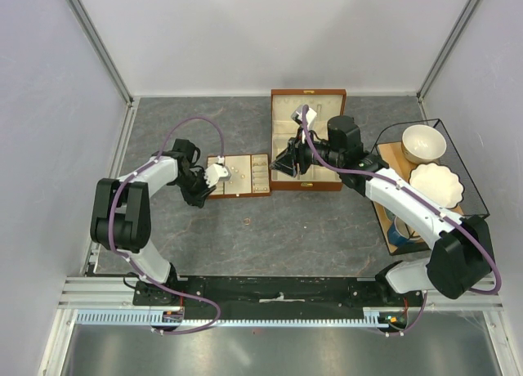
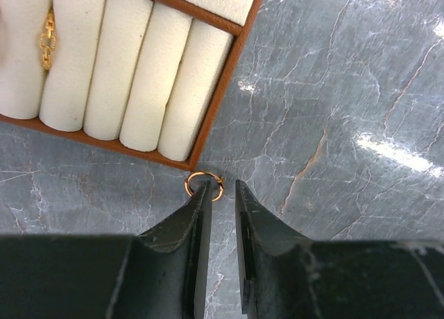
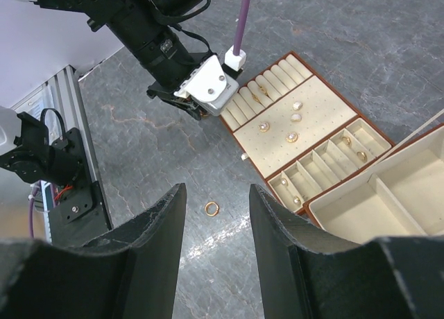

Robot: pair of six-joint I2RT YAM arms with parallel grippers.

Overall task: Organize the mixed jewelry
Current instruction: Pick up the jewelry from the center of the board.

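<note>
Grey marble worktop (image 2: 333,125): left end effector (image 2: 222,186), jaws narrowly apart, poised at a gold ring (image 2: 196,175) just beside the tray (image 2: 216,104) corner; apparently the pickup step, needing a precise close. Right end effector (image 3: 216,194) gapes empty.

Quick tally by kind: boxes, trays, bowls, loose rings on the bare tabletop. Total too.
box: 1
tray: 1
bowls: 2
loose rings: 2
Total: 6
</note>
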